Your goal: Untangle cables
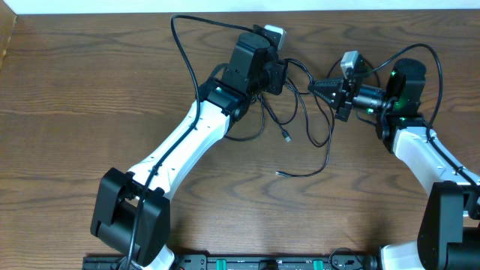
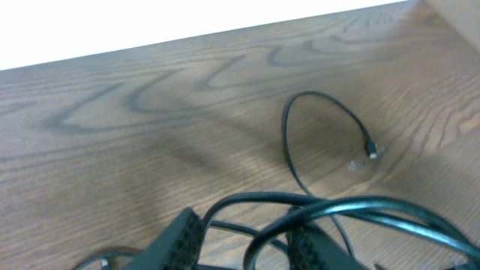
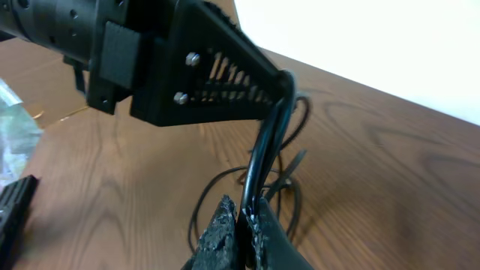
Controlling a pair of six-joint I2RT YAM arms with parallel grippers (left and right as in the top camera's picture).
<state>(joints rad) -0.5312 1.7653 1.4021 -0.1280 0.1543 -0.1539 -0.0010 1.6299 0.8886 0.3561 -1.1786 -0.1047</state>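
Note:
The cables (image 1: 300, 124) are thin black cords looping on the wooden table between my two grippers, with loose plug ends lying toward the front (image 1: 286, 138). My left gripper (image 1: 283, 75) stands over their left side. In the left wrist view its jaws are apart (image 2: 251, 240), and black cable strands (image 2: 360, 206) run across the gap and over the right finger (image 2: 315, 244). A single cable loop ending in a small plug (image 2: 370, 150) lies beyond. My right gripper (image 3: 244, 221) is shut on a black cable (image 3: 266, 142) that rises to the left gripper's finger (image 3: 217, 75).
The table's far edge (image 1: 240, 11) meets a white wall just behind both grippers. The left arm's own thicker wire (image 1: 180, 45) arcs over the back left, and the right arm's wire (image 1: 420, 49) arcs at the back right. Something pale and crinkled (image 3: 11, 127) shows at the right wrist view's left edge.

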